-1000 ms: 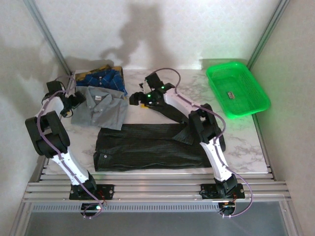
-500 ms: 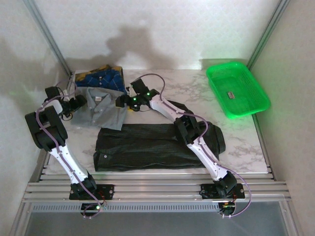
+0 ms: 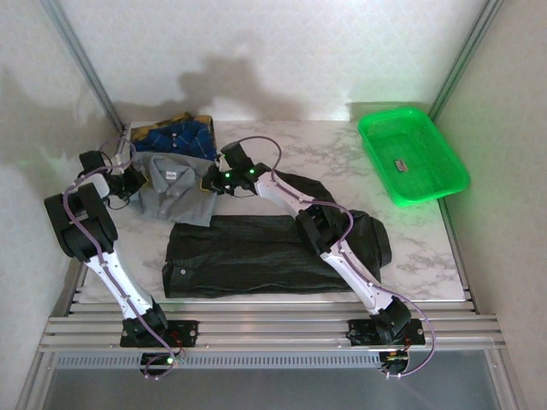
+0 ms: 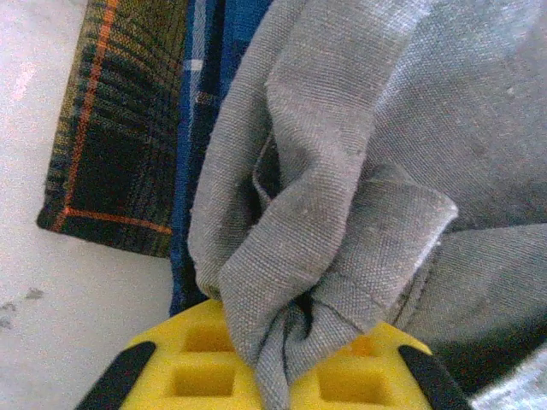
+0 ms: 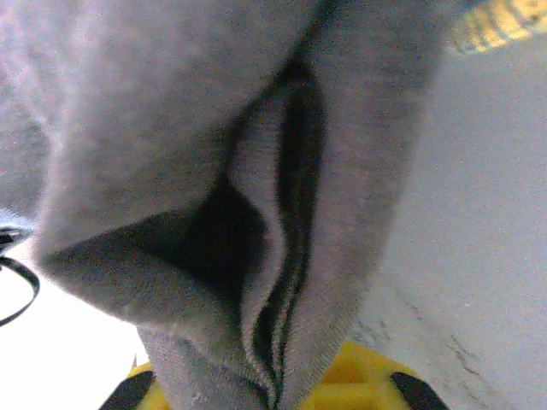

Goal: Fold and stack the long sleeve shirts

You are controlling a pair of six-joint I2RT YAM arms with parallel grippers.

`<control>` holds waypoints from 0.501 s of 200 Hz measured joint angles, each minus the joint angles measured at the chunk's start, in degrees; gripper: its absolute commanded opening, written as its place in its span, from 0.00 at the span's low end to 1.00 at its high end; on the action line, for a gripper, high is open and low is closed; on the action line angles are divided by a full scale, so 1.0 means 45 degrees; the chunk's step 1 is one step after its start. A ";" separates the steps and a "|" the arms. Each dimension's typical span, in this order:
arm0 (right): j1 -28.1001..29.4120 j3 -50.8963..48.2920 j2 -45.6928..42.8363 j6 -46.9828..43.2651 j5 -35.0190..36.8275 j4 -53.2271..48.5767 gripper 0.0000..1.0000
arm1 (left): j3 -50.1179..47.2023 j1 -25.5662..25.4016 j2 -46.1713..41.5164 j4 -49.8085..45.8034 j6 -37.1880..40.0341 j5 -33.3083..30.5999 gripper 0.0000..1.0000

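Note:
A grey-blue collared shirt (image 3: 175, 195) lies folded at the back left of the table. My left gripper (image 3: 132, 181) is shut on its left edge, and the left wrist view shows grey cloth (image 4: 444, 102) bunched between the yellow jaws of that gripper (image 4: 278, 376). At the shirt's right edge my right gripper (image 3: 214, 181) is shut too. In the right wrist view a fold of grey cloth (image 5: 145, 111) is pinched in the right gripper (image 5: 273, 397). The dark charcoal shirt (image 3: 256, 254) lies folded flat nearer the front, partly under the right arm.
A folded blue plaid shirt (image 3: 175, 135) lies just behind the grey one, over a dark plaid piece with orange lines (image 4: 120, 120). A bright green basket (image 3: 413, 155) stands at the back right. The marble tabletop (image 3: 342, 154) shows between them.
Both grippers were open and have shut on the grey-blue shirt's side edges. The right arm swung left to the shirt's right edge; the left gripper edged in to its left edge.

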 measured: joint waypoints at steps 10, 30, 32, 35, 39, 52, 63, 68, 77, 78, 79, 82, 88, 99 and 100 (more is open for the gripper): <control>0.0000 0.0000 -0.0107 0.0078 -0.0010 -0.0005 0.00 | -0.0005 -0.0005 -0.0287 -0.0117 -0.0121 0.0010 0.00; -0.0005 0.0000 -0.0500 0.0097 -0.0034 -0.0010 0.00 | -0.0170 -0.0005 -0.1175 -0.0219 -0.0243 0.0087 0.00; -0.0005 0.0000 -0.0559 0.0097 -0.0044 -0.0015 0.00 | -0.0185 -0.0005 -0.1307 -0.0233 -0.0257 0.0097 0.00; -0.0005 0.0000 -0.0631 0.0097 -0.0058 -0.0010 0.00 | -0.0214 -0.0005 -0.1467 -0.0248 -0.0287 0.0126 0.00; -0.0010 0.0000 -0.0782 0.0097 -0.0063 -0.0015 0.00 | -0.0243 -0.0005 -0.1734 -0.0253 -0.0306 0.0160 0.00; -0.0015 0.0000 -0.1205 0.0097 -0.0112 -0.0005 0.00 | -0.0272 -0.0029 -0.2467 -0.0238 -0.0427 0.0296 0.00; -0.0053 0.0053 -0.1598 0.0092 -0.0131 -0.0005 0.00 | -0.0272 -0.0063 -0.3045 -0.0199 -0.0520 0.0350 0.00; -0.0063 0.0102 -0.1768 0.0097 -0.0141 0.0000 0.00 | -0.0272 -0.0078 -0.3293 -0.0180 -0.0578 0.0384 0.00; -0.0097 0.0238 -0.1982 0.0102 -0.0151 0.0005 0.00 | -0.0253 -0.0087 -0.3657 -0.0151 -0.0680 0.0423 0.00; -0.0102 0.0253 -0.1996 0.0102 -0.0151 0.0015 0.00 | -0.0253 -0.0092 -0.3687 -0.0141 -0.0690 0.0427 0.00; -0.0107 0.0277 -0.2025 0.0102 -0.0151 0.0029 0.00 | -0.0238 -0.0097 -0.3730 -0.0141 -0.0704 0.0437 0.00; -0.0121 0.0335 -0.2069 0.0107 -0.0151 0.0044 0.00 | -0.0204 -0.0107 -0.3813 -0.0146 -0.0738 0.0447 0.00; -0.0146 0.0471 -0.2166 0.0117 -0.0160 0.0097 0.00 | -0.0068 -0.0121 -0.3934 -0.0155 -0.0811 0.0486 0.00; -0.0228 0.0695 -0.2268 0.0146 -0.0194 0.0194 0.00 | 0.0209 -0.0146 -0.4007 -0.0107 -0.0942 0.0525 0.00; -0.0253 0.0724 -0.2283 0.0151 -0.0194 0.0219 0.00 | 0.0228 -0.0146 -0.4012 -0.0102 -0.0957 0.0529 0.00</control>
